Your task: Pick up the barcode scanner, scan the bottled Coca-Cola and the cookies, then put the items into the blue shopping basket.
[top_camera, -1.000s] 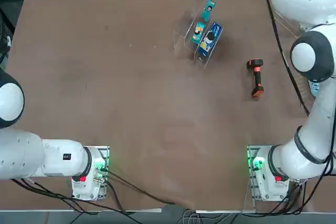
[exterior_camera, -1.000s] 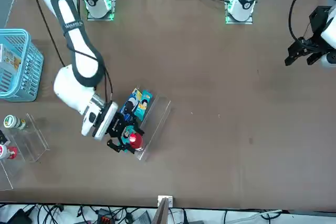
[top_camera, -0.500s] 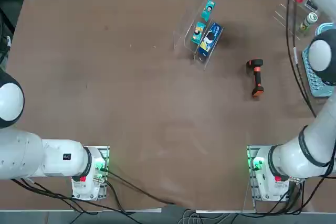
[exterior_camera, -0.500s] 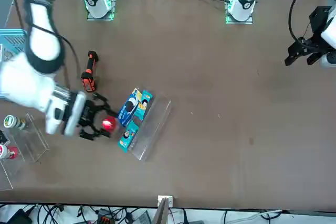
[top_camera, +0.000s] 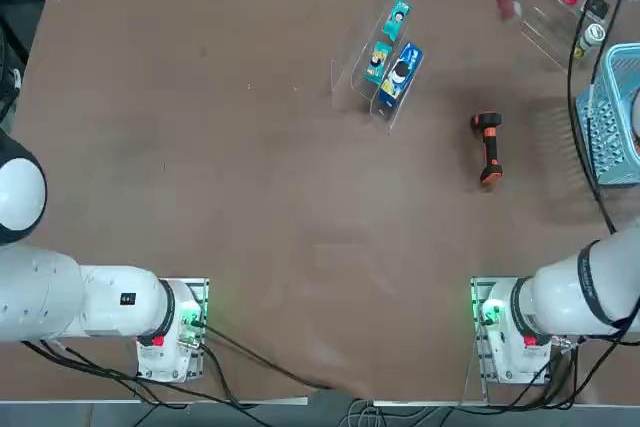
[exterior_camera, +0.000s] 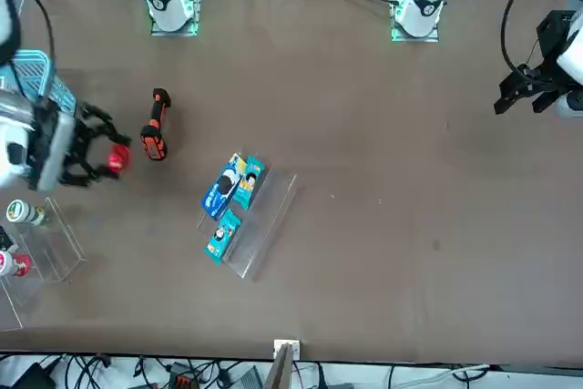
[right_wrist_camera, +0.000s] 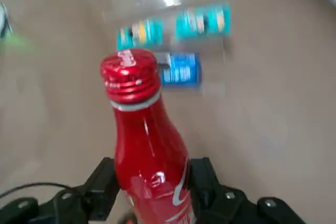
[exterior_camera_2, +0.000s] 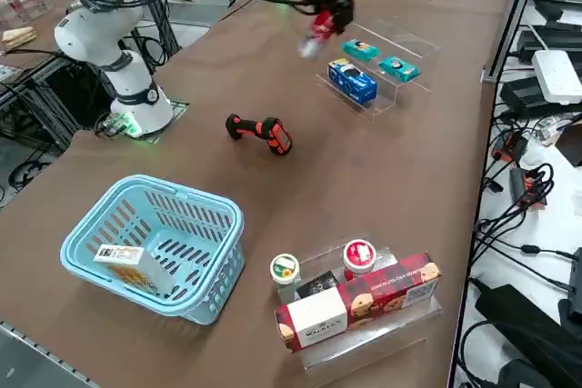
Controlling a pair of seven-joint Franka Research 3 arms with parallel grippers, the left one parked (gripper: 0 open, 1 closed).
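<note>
While fingers (right_wrist_camera: 152, 192) clasp Coca-Cola (right_wrist_camera: 147, 145), scanner (exterior_camera: 155, 125) nearby, packets (exterior_camera: 228, 198) beyond

Red bottled Coca-Cola (right_wrist_camera: 147, 156); light blue shopping basket (exterior_camera_2: 214, 265); orange-black barcode scanner (top_camera: 488, 147).

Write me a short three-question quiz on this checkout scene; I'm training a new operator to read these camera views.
1. True or false: the barcode scanner lies on the table, not held.
2. What does the right gripper hold?
A. a teal packet
B. the bottled Coca-Cola
C. nothing
3. What already lies in the blue shopping basket?

Key:
1. True.
2. B; the fingers are shut on the bottle's body.
3. The cookies.
</note>
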